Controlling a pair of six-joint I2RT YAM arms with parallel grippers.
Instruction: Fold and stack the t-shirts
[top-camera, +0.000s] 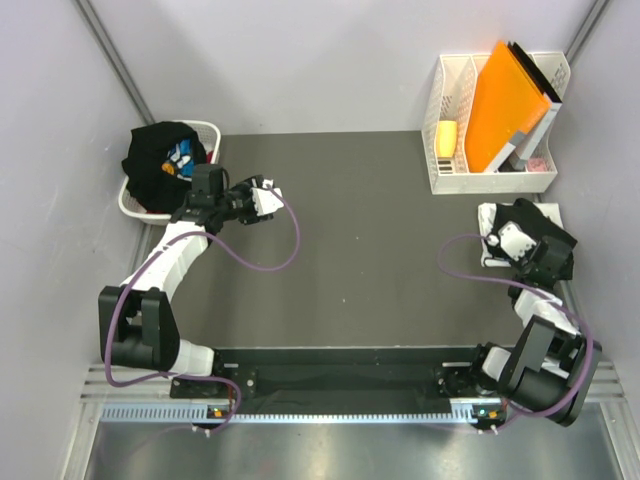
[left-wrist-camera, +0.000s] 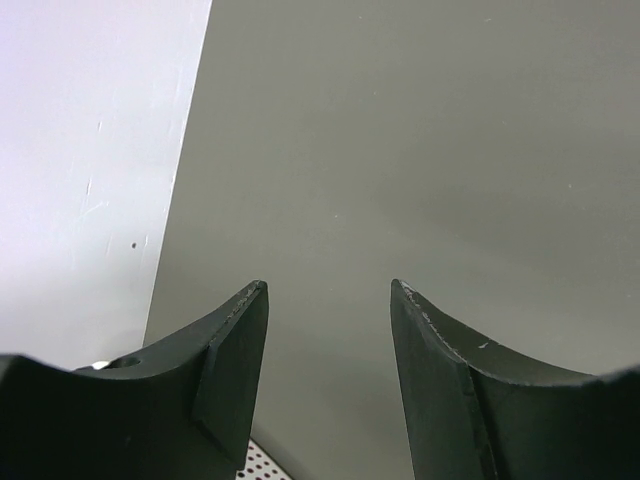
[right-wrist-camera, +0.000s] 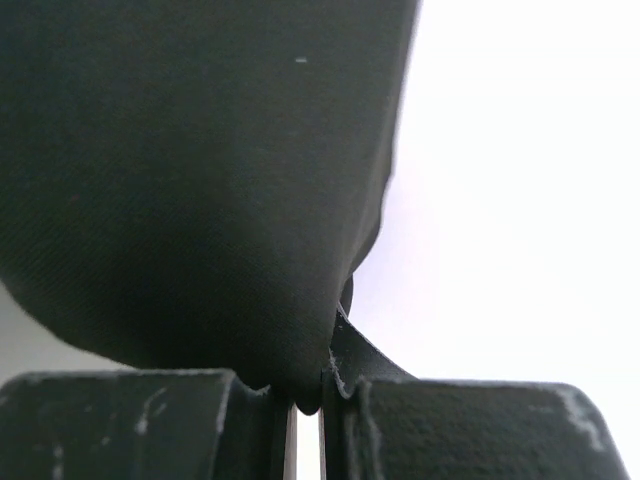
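A dark grey worktop (top-camera: 360, 250) fills the floor of a booth closed in by pale grey walls (top-camera: 330, 60), with a metal rail (top-camera: 340, 410) along its near edge.

At the far left corner stands a white laundry basket (top-camera: 133, 205). A black tee (top-camera: 155, 165) is heaped in it, crumpled so that no long axis can be read. Its blue and white print shows on the side turned toward the middle of the worktop.

Just right of the basket hangs the left pincer (left-wrist-camera: 328, 330). Its jaws are parted with nothing between them, and it points out over bare grey surface.

At the far right corner a white file rack (top-camera: 445, 180) holds an orange folder (top-camera: 505, 105) leaning on a slant.

Nearer, by the right wall, a folded white tee (top-camera: 551, 213) lies flat. Black fabric covers most of it, so I cannot tell its long axis. The right pincer (right-wrist-camera: 308, 395) sits over it with its jaws pressed together on a fold of black fabric (right-wrist-camera: 200, 180), which fills the upper left of the wrist view and narrows down into the jaws.
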